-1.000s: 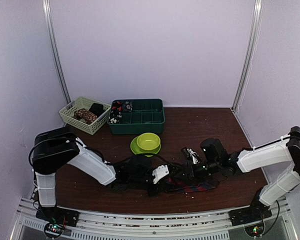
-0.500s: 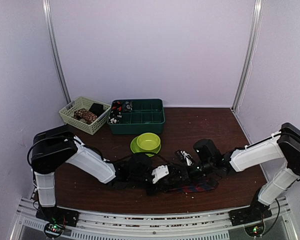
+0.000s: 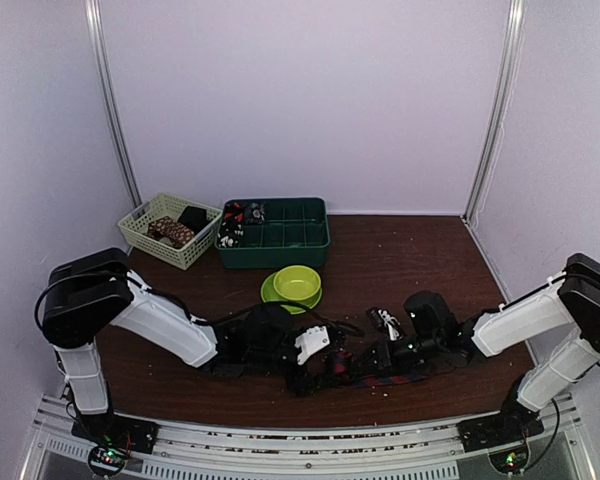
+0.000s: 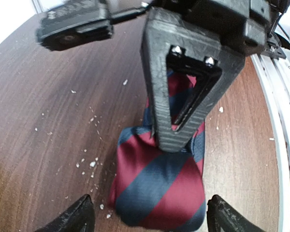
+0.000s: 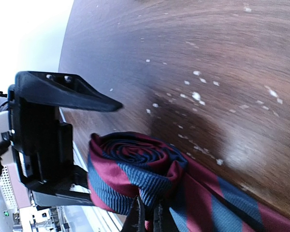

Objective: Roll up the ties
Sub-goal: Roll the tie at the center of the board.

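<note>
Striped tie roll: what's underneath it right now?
Beneath the striped tie roll only the dark wooden table shows, and the tie's unrolled tail leads away flat. Around it white crumbs dot the wood; any directly beneath are covered by the fabric.

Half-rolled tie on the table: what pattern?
Red and navy diagonal stripes on the tie. It shows best in the left wrist view.

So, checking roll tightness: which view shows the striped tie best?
Right wrist: the striped tie turns its coiled end to the camera. Left wrist shows its striped outside; the top view, only a small red-and-navy strip.
</note>
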